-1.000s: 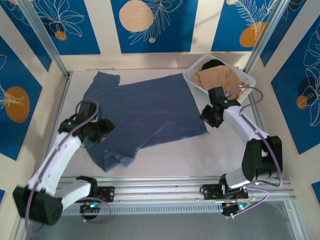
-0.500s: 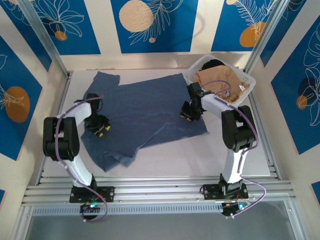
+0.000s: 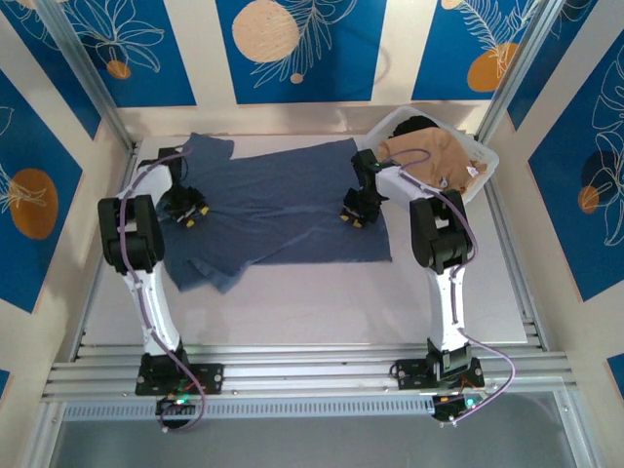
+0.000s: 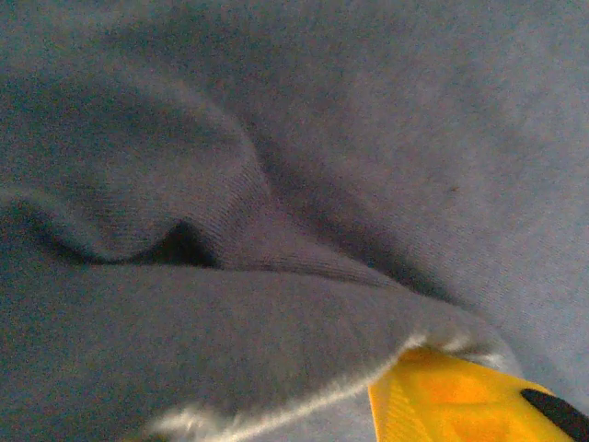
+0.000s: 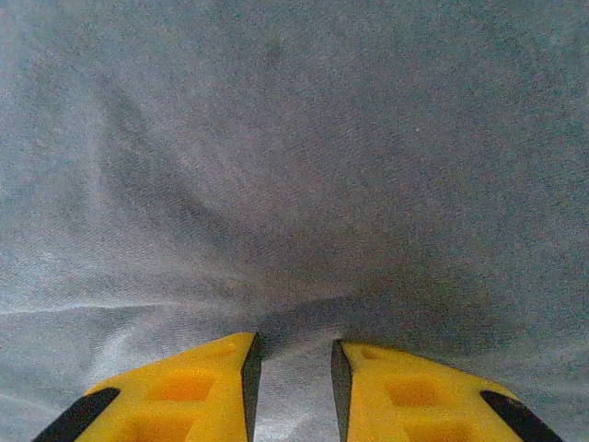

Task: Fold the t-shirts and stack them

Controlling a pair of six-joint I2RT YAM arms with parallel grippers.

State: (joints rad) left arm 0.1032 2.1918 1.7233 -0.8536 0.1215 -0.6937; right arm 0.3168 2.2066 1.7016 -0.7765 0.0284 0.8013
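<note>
Blue t-shirt (image 5: pixel 294 138) beneath right tool (image 5: pixel 293 348)

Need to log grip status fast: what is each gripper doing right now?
Left gripper: partly open at the slate-blue t-shirt, cloth draped over one finger.
Right gripper: partly open, just above the same t-shirt.
</note>
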